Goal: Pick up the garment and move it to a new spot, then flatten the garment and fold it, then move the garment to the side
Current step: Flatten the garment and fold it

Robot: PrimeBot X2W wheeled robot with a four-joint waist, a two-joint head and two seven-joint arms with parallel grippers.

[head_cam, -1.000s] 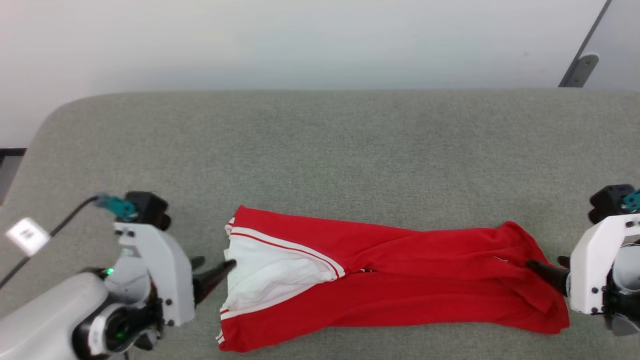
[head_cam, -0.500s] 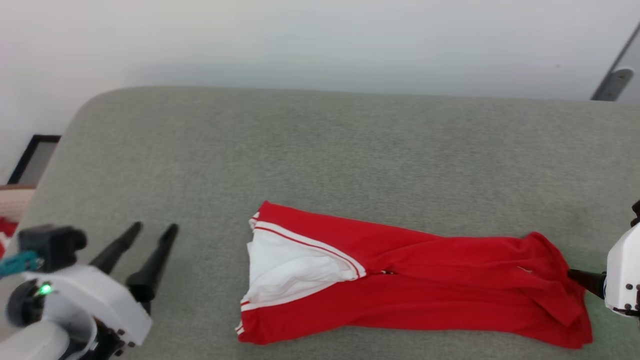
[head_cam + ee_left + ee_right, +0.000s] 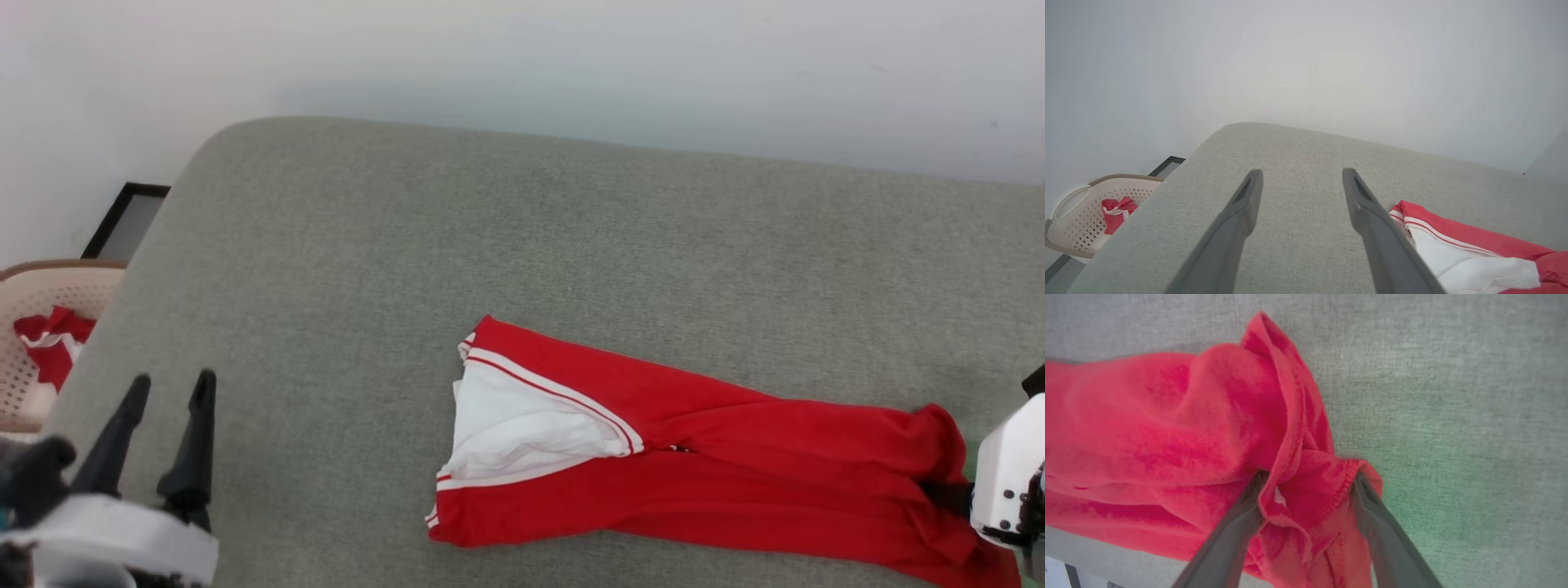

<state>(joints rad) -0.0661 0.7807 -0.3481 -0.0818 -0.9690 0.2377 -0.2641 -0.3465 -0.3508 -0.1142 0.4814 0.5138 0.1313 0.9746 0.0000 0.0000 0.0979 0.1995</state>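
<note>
Length is what the coming move turns on: the red jersey T-shirt [image 3: 735, 482] lies doubled into a long band on the grey upholstered surface [image 3: 490, 245]. Its long axis runs from the middle of the head view down toward the lower right corner. The white-sleeved, stripe-trimmed end points to the centre of the frame and the plain red hem end sits at the right edge. We find the right gripper [image 3: 1308, 477] already at that hem end. In the right wrist view its two fingers stand spread wide, one on each side of a bunched fold of red hem. The cloth touches both fingers, but it sits loose between them and is not pinched, so we read this gripper as open with nothing held. The left gripper [image 3: 173, 380] is at the lower left of the head view, well apart from the shirt, with fingers pointing up the frame and equally wide. In the left wrist view bare grey fabric lies between its fingers and the sleeve end peeks in at the lower right. So the shirt lies to the right of the left fingers, crosswise to their pointing direction, and the right arm is clearly the nearer one. A beige laundry basket [image 3: 45, 269] holding another red cloth [image 3: 49, 343] sits beyond the surface at the left edge. We judge that any two-ended lift or fold needs the left gripper to cross rightward to the sleeve end first.
</note>
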